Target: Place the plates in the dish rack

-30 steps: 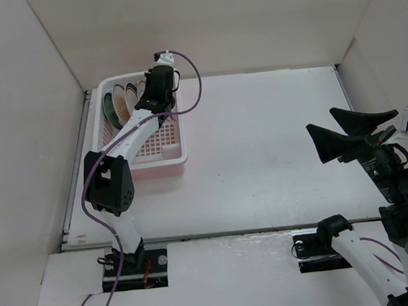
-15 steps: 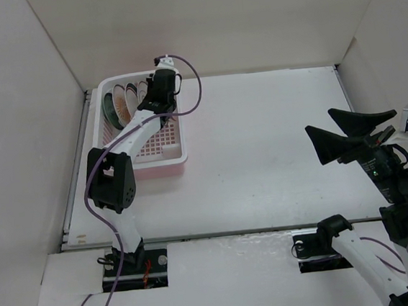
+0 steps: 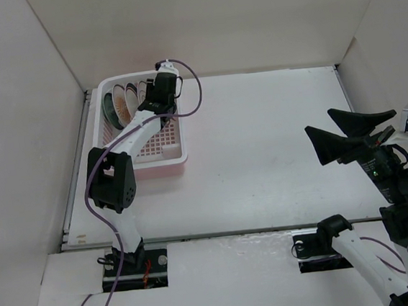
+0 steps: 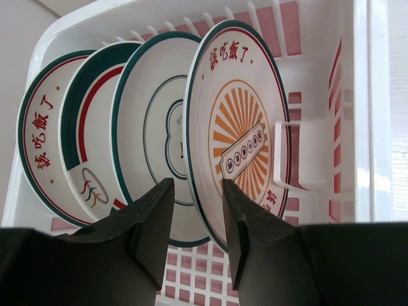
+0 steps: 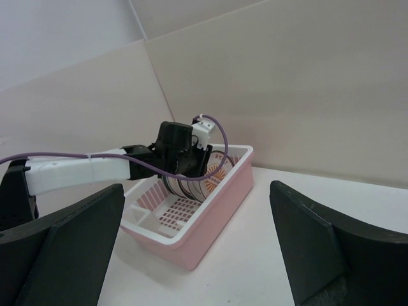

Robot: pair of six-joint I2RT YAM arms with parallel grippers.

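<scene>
The pink dish rack point(image 3: 163, 159) stands at the far left of the table. Several plates stand upright in its far end point(image 3: 123, 99). In the left wrist view they are, from left to right, a green-rimmed plate with red characters point(image 4: 39, 153), a teal-banded one point(image 4: 86, 140), a white green-rimmed one point(image 4: 153, 127) and an orange sunburst plate point(image 4: 245, 127). My left gripper point(image 4: 196, 223) is open, its jaws astride the sunburst plate's near rim with a gap on the left side. My right gripper point(image 3: 319, 122) is wide open, empty and held high at the right.
White walls close in the table on the left, back and right. The rack's near half shows bare pink grid point(image 4: 191, 280), and a white cup holder point(image 4: 306, 153) is clipped to its right wall. The rack also shows in the right wrist view point(image 5: 217, 223).
My left wrist has lowered slightly toward the plates. The right arm has barely moved.
</scene>
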